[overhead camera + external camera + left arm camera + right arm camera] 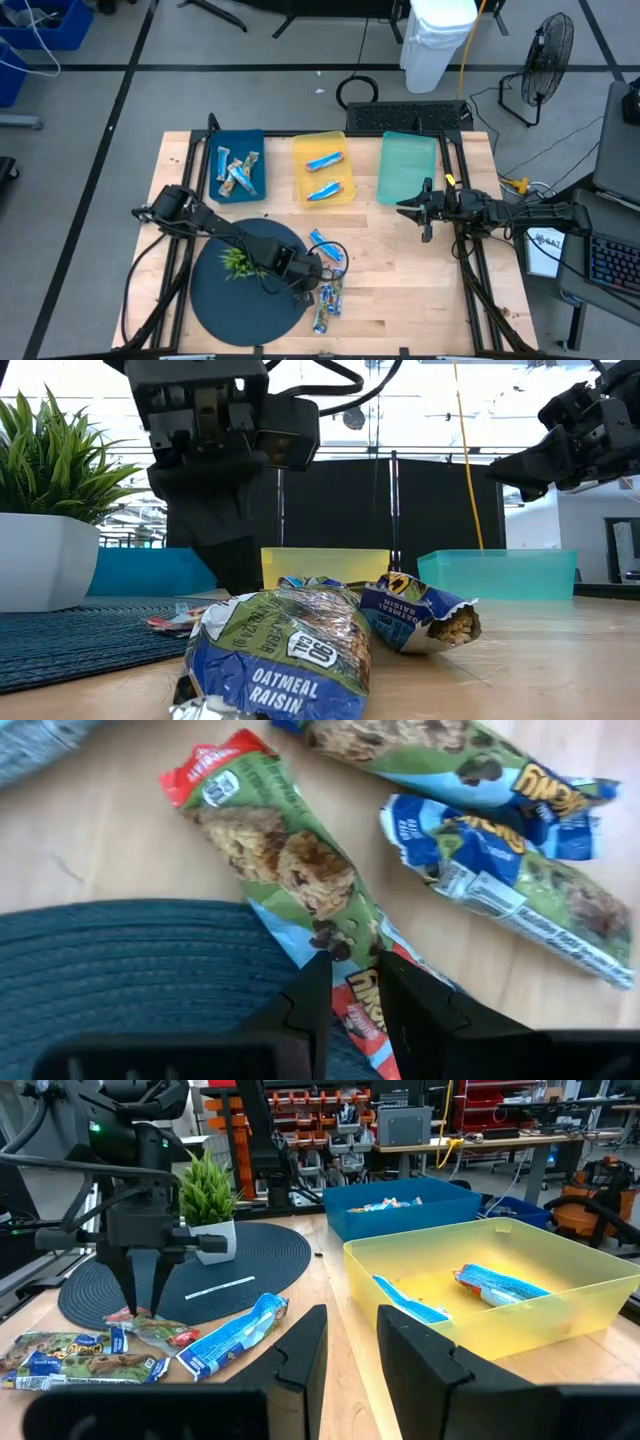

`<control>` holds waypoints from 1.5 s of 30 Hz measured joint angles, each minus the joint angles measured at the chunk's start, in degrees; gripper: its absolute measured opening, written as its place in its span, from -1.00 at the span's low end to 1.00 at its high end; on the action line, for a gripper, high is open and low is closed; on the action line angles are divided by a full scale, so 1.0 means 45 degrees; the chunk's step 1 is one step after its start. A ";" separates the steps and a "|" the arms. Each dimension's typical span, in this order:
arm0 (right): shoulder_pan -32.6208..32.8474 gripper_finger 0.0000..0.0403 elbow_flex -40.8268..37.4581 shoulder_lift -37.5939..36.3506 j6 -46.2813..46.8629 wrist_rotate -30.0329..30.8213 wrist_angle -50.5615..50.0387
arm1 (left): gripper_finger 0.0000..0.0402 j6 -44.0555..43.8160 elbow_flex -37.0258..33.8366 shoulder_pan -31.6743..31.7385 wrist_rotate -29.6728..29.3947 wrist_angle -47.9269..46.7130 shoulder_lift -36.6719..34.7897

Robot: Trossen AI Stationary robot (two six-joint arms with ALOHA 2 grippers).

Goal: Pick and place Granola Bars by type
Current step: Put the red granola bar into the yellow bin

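Left wrist view: our left gripper pinches the red bar at its 6 o'clock end; thin grip may slip; right gripper nearly closed, idle.

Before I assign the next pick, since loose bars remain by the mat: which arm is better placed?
Left. Its end effector is already down astride the red-ended bar at the mat's edge. The right end effector hangs by the teal bin, away from the loose bars.

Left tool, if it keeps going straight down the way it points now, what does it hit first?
Most likely the red-ended granola bar: the left tool points down with its tips straddling that wrapper at the round mat's edge. Contact can't be judged.
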 joint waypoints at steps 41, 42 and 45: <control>0.0002 -0.59 -0.0001 0.0010 0.0000 0.0000 -0.0018 | -0.99 0.2089 0.1613 -0.0092 -0.4596 -0.2135 -0.2120; 0.0002 -0.59 -0.0002 0.0010 0.0000 -0.0004 -0.0015 | -0.99 0.2314 0.1622 -0.0102 -0.4918 -0.2119 -0.2299; -0.0002 -0.58 0.0002 0.0010 0.0000 0.0000 -0.0030 | -0.99 0.2888 0.1613 -0.0065 -0.6043 -0.2294 -0.2804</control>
